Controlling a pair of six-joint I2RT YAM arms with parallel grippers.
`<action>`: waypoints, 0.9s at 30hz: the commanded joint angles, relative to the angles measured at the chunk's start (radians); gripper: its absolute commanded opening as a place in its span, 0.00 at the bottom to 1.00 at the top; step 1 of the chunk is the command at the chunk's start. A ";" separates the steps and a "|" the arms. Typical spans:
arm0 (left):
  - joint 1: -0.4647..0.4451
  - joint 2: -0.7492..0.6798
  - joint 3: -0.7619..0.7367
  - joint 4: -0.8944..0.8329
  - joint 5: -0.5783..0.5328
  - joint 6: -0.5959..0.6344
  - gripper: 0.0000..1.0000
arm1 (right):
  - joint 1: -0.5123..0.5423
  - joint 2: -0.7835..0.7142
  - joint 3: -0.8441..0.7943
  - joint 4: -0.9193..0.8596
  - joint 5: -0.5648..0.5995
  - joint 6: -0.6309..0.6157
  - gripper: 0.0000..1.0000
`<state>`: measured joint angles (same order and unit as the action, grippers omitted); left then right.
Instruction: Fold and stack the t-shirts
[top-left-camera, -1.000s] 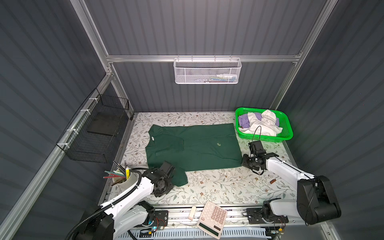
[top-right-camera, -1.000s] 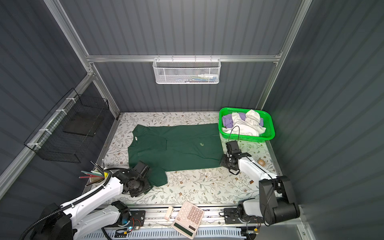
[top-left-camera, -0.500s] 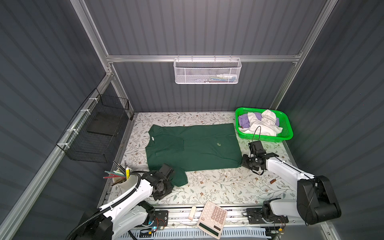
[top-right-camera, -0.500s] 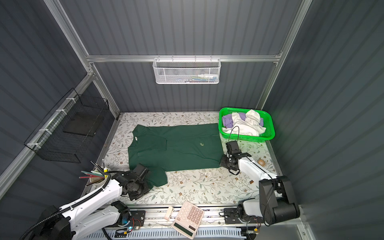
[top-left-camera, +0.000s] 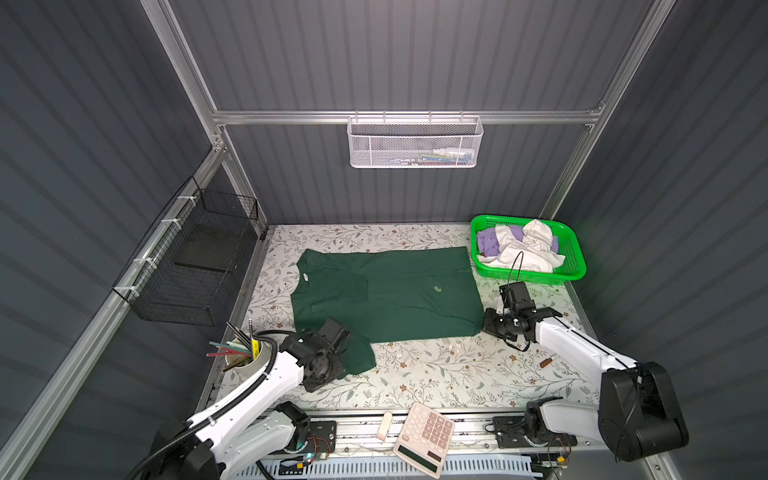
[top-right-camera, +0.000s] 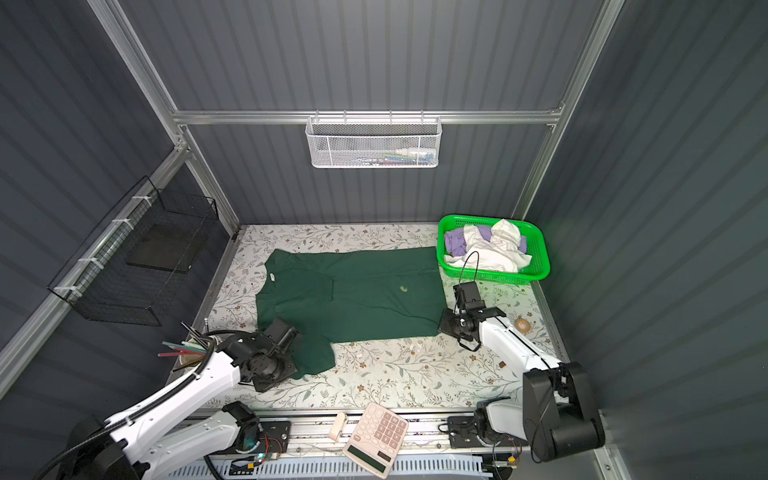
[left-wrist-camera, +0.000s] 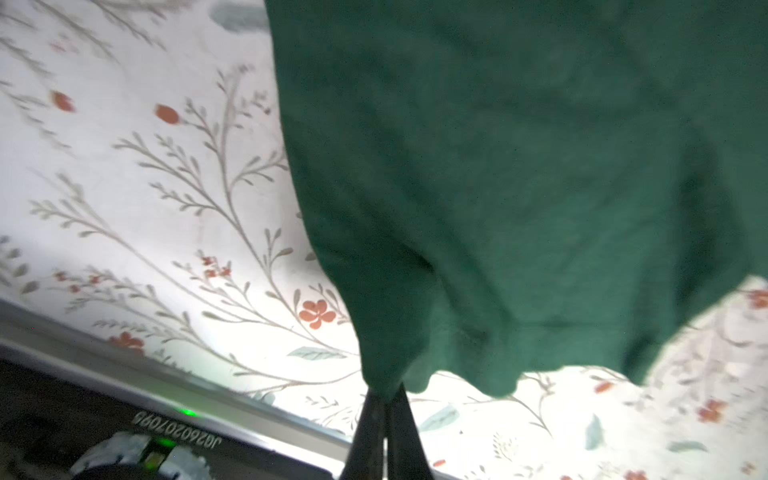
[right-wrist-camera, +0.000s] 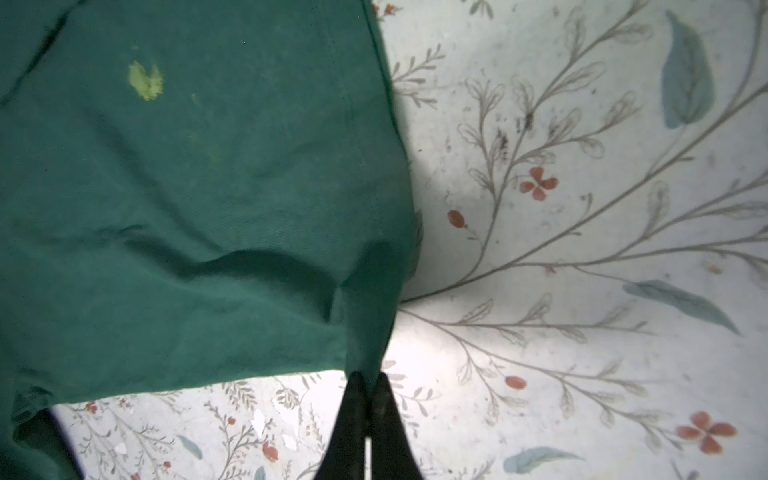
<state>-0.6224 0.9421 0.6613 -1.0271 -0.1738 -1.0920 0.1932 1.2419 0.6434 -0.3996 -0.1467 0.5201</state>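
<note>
Dk-grey ribbed walls (top-left-camera: 415, 54); floral tabletop (top-left-camera: 436, 376)

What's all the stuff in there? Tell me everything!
dark green t-shirt: one, dark green, flat mid-table
green basket: one, bright green, far right corner
white and lavender t-shirts: number unclear, crumpled in the green basket
mesh tray: one, white, on back rail
wire basket: one, black, left wall
pencil cup: one, pale, front left
calculator: one, pale, front edge
table: one, floral, underneath
left gripper: one, black, shut on the dark green t-shirt's sleeve
right gripper: one, black, shut on its hem corner

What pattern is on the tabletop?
Tabletop: leafy grey twigs and red flowers on white; clearest in the right wrist view.
</note>
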 joint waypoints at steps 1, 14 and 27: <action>-0.001 -0.069 0.068 -0.218 -0.090 -0.066 0.00 | 0.010 -0.073 -0.052 -0.046 -0.049 0.047 0.00; -0.001 -0.411 0.221 -0.570 -0.327 -0.269 0.00 | 0.099 -0.317 -0.102 -0.282 0.078 0.195 0.00; -0.002 -0.478 0.222 -0.482 -0.251 -0.129 0.00 | 0.263 -0.525 -0.126 -0.394 0.152 0.355 0.02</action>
<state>-0.6224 0.4599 0.8982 -1.5635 -0.4473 -1.3106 0.4515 0.7139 0.5270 -0.7753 -0.0368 0.8433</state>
